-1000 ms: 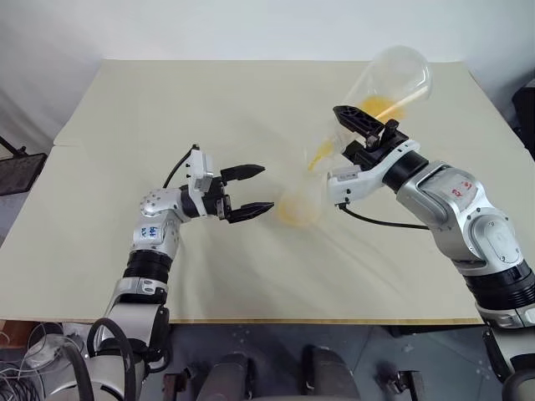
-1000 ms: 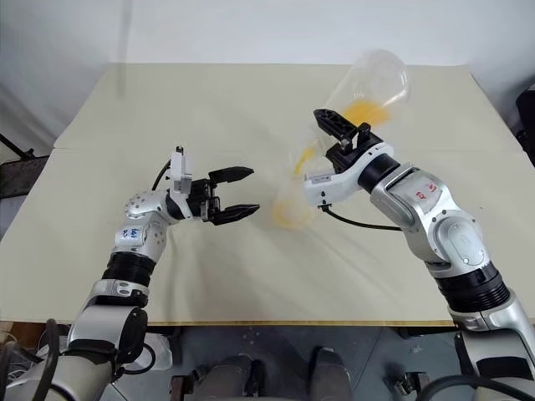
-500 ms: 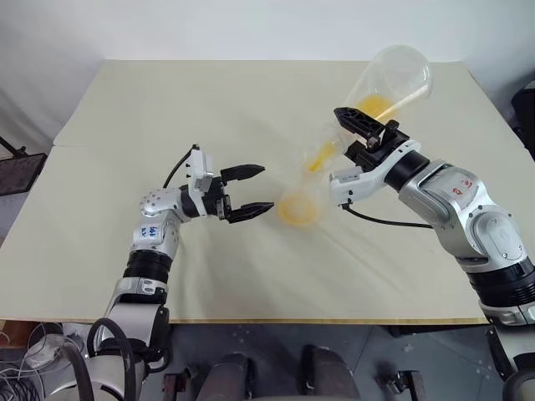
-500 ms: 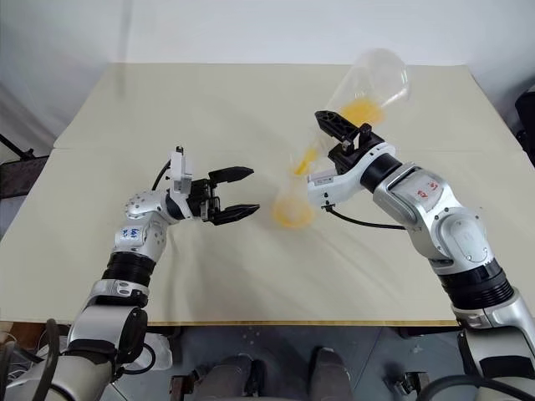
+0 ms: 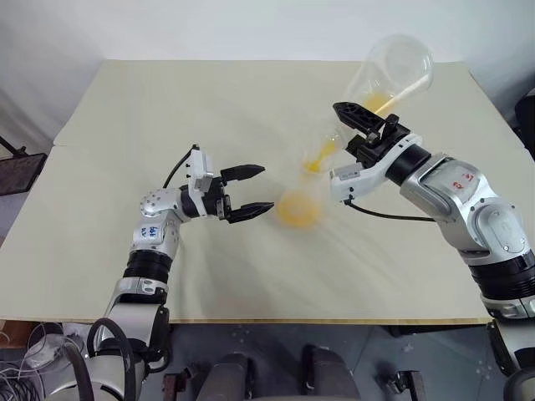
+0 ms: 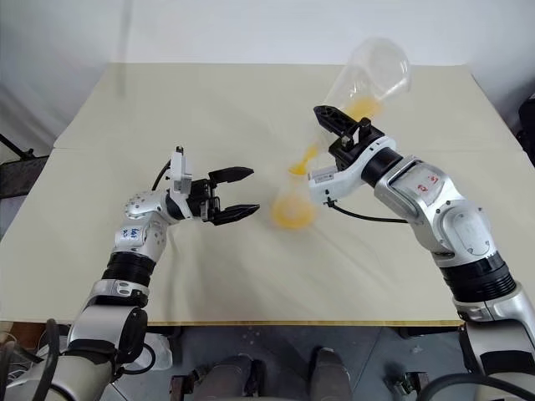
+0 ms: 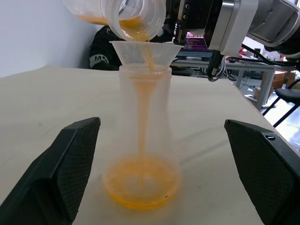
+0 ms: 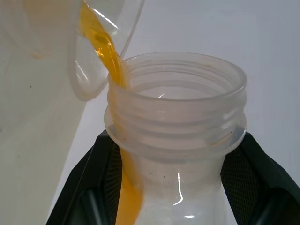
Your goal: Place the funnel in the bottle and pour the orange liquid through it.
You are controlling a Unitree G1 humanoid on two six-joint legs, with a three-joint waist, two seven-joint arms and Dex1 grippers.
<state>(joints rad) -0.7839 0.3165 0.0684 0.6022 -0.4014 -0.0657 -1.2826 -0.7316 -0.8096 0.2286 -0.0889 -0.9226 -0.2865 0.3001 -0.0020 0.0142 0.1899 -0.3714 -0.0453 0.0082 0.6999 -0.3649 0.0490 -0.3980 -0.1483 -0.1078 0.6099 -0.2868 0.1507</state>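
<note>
Worktop [image 5: 125,125]: beige. Flask [image 5: 386,73] gripped at neck by closed right pincer [image 5: 361,134], long axis tilted, mouth down over funnel [image 7: 145,50]. Bottle [image 7: 143,140] upright mid-worktop, funnel seated in neck, stem down. Orange liquid [image 7: 142,185] pooled at base. Left pincer [image 5: 251,190] open just beside bottle.

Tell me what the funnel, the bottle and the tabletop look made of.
Funnel: frosted, see-through plastic, probably; thin walls, matte sheen.
Bottle: clear colourless plastic by the look; moulded neck, soft haze, orange liquid visible through it. Glass can't be ruled out.
Tabletop: matte cream sheet, perhaps cloth or laminate; no glare.
</note>
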